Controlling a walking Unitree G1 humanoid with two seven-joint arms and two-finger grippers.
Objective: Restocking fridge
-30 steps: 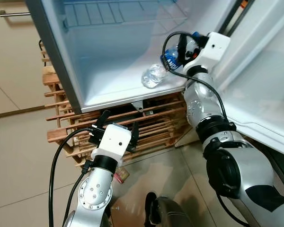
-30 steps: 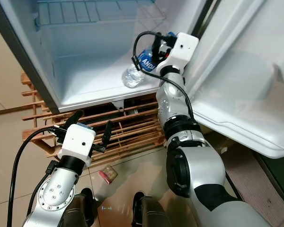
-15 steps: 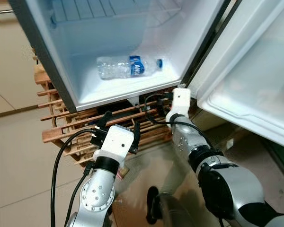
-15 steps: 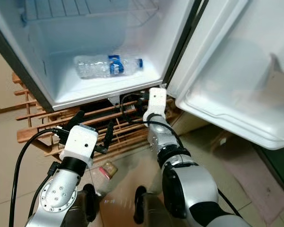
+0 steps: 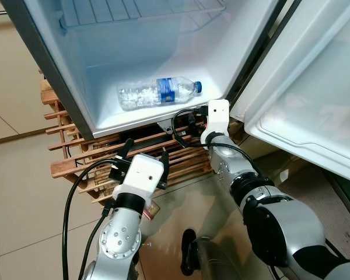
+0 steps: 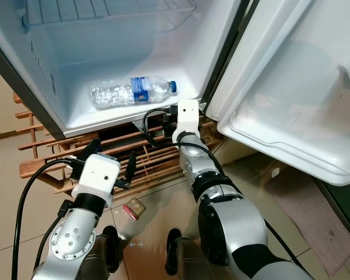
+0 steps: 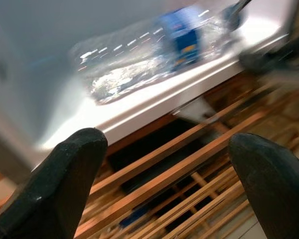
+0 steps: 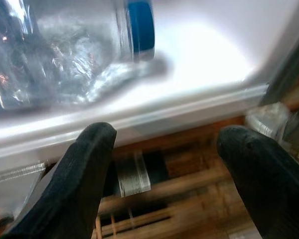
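The water bottle (image 5: 158,93) lies on its side on the floor of the open fridge (image 5: 105,64), blue cap toward three o'clock, close to the front lip. Being round, it could roll out over that lip if I bump the cabinet or swing the door (image 5: 315,105) shut carelessly. It looks clear and crinkled with a blue label, though my left wrist view is too blurred to confirm. My right gripper (image 8: 169,164) hangs just below the lip, fingers spread wide, holding nothing. My left gripper (image 7: 164,169) waits by the wooden pallet (image 5: 76,163), equally open and empty.
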